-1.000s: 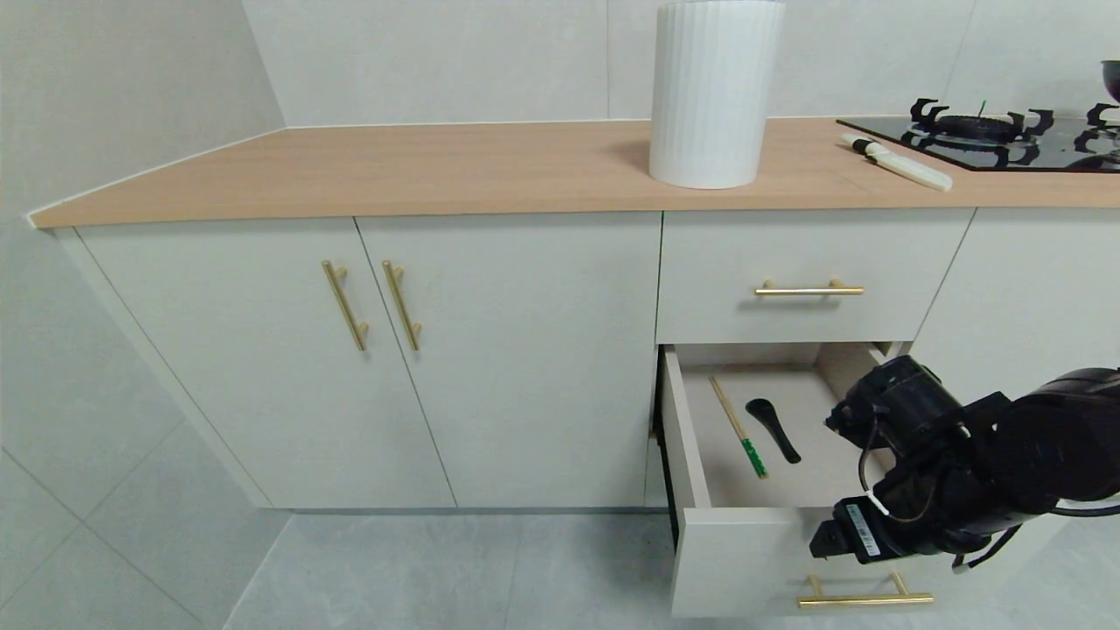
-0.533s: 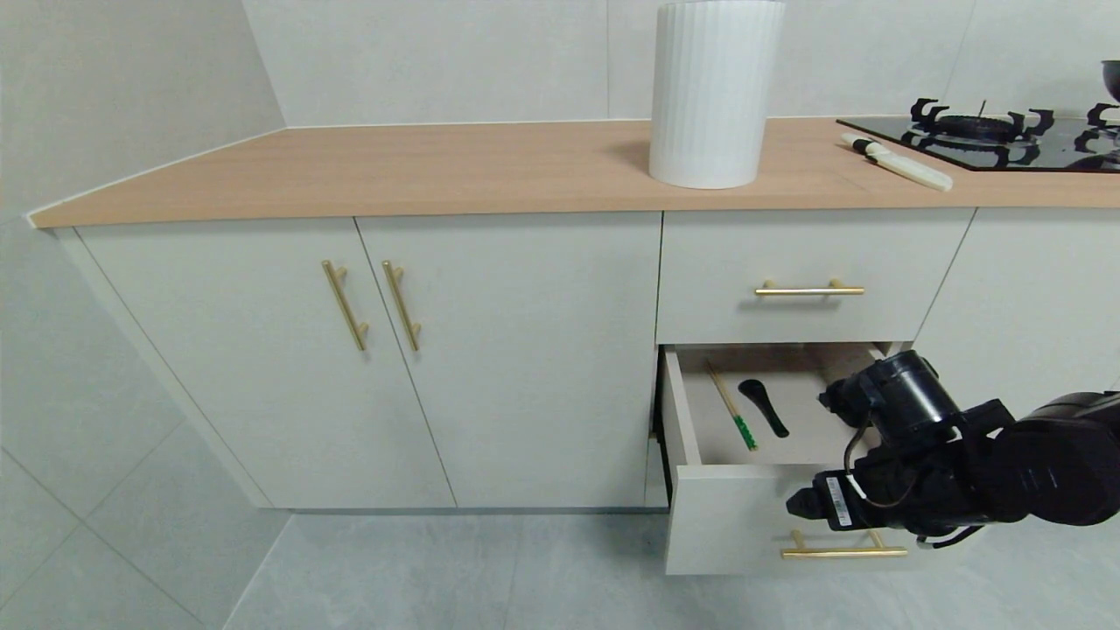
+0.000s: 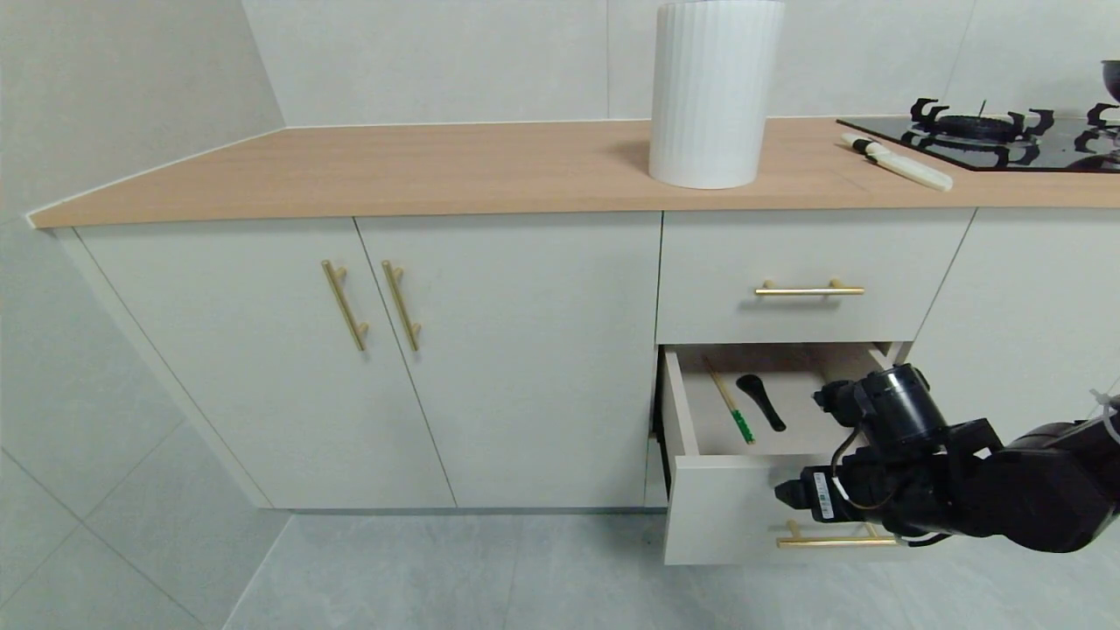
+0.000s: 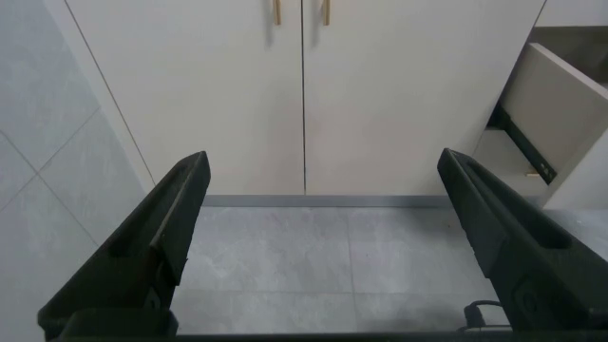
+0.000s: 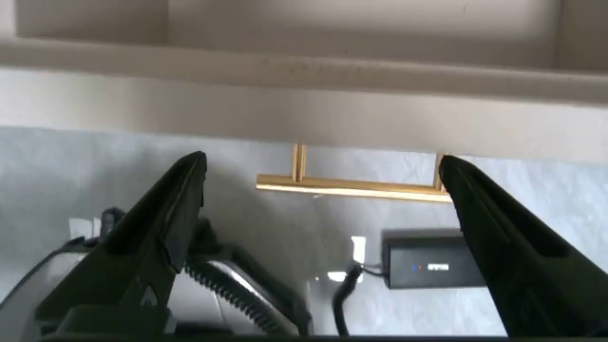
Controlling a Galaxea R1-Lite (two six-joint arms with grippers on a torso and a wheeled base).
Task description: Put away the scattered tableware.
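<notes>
1. The right tool [image 3: 790,494], fingers spread and gripping nothing, sits at the front panel of the half-open lower drawer [image 3: 717,512], just above its gold handle [image 3: 836,542]. Whether it touches the panel cannot be told.
2. The handle's long axis runs level, crosswise to the tool and just ahead of the gap between its fingers. The drawer's travel leads straight away from the tool, into the cabinet.
3. Chopsticks [image 3: 728,404] and a black spoon [image 3: 759,401] lie side by side inside the drawer, beyond the tool.
4. The left tool [image 4: 323,161], also open and empty, hangs well apart, facing the cabinet doors [image 4: 304,85]. The right arm is nearer and looks placed to push the drawer shut.
</notes>
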